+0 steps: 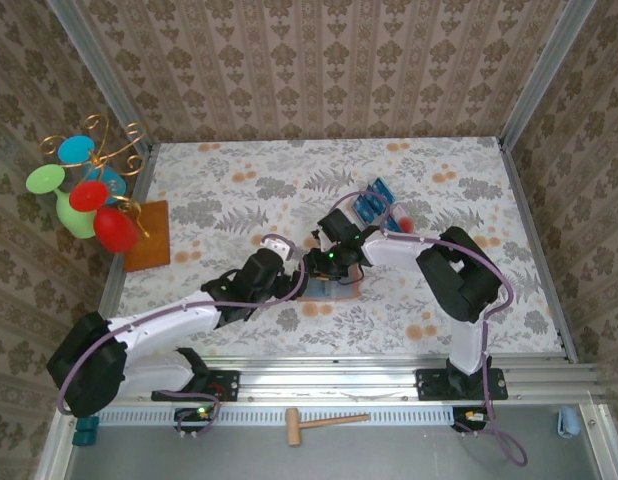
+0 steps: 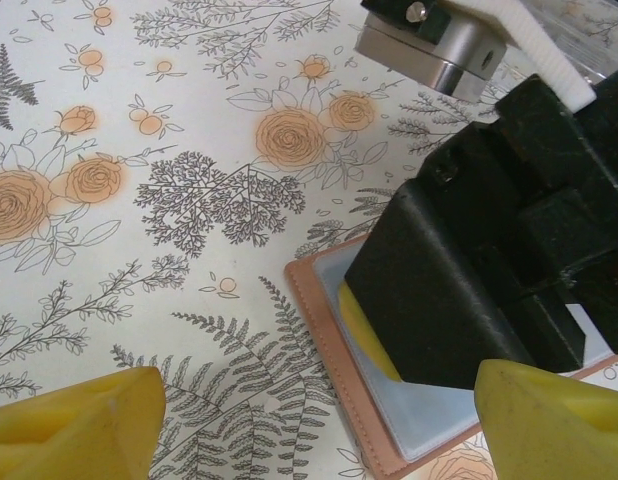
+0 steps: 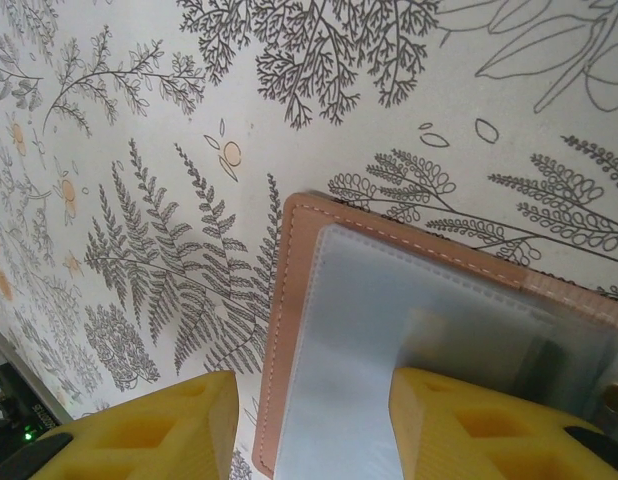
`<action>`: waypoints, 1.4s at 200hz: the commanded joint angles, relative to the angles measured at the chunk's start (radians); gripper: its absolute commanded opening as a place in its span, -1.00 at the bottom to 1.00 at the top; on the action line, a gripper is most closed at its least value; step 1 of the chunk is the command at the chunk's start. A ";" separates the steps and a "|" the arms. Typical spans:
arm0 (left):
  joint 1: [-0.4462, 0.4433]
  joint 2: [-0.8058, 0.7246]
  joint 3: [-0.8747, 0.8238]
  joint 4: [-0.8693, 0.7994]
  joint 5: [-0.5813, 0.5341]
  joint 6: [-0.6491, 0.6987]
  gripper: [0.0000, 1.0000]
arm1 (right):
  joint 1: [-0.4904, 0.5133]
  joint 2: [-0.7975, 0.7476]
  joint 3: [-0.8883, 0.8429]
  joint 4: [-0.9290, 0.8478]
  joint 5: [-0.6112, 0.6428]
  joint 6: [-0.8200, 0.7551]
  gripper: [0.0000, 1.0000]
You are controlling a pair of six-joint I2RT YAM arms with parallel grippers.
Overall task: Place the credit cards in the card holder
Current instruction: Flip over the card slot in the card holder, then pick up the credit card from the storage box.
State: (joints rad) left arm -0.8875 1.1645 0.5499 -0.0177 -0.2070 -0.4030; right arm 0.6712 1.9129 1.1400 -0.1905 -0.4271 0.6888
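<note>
The card holder (image 1: 332,290) lies open on the floral cloth, pinkish-brown with clear plastic sleeves (image 2: 429,410) inside. My right gripper (image 1: 329,268) is down on it, jaws apart. One yellow finger (image 3: 469,420) is over a sleeve (image 3: 389,330); the other (image 3: 149,430) is off the leather edge (image 3: 279,350), over the cloth. My left gripper (image 1: 297,283) hovers just left of the holder, its yellow fingers (image 2: 79,430) spread wide and empty, with the holder's corner (image 2: 339,350) between them. The blue credit cards (image 1: 372,203) sit behind the right arm.
A clear tray (image 1: 394,218) holds the cards at the back. An orange-brown mat (image 1: 149,235) and a gold-wire ornament with coloured discs (image 1: 89,190) stand at the left edge. A wooden mallet (image 1: 324,423) lies on the front rail. Papered walls close three sides.
</note>
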 commanded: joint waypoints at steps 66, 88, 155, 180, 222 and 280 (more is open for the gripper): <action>0.008 0.062 0.005 0.012 -0.003 -0.039 0.66 | -0.050 -0.120 0.069 -0.133 0.022 -0.023 -0.09; 0.009 0.087 0.012 0.018 0.002 -0.041 0.66 | -0.096 -0.170 0.073 -0.164 0.030 -0.044 -0.09; 0.009 0.190 0.081 -0.003 0.013 -0.057 0.68 | -0.271 -0.281 0.192 -0.479 0.320 -0.308 -0.11; 0.011 0.224 0.123 -0.041 0.012 -0.063 0.77 | -0.309 -0.266 0.250 -0.572 0.460 -0.406 -0.13; 0.014 0.253 0.154 -0.064 0.014 -0.063 1.00 | -0.335 -0.223 0.309 -0.652 0.624 -0.509 -0.20; 0.027 0.248 0.164 -0.082 0.019 -0.057 1.00 | -0.340 -0.147 0.334 -0.669 0.653 -0.548 -0.32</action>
State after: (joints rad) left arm -0.8688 1.4120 0.6819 -0.0689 -0.1978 -0.4561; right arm 0.3370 1.7279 1.4437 -0.8093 0.1768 0.1818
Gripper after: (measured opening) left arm 0.999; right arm 0.350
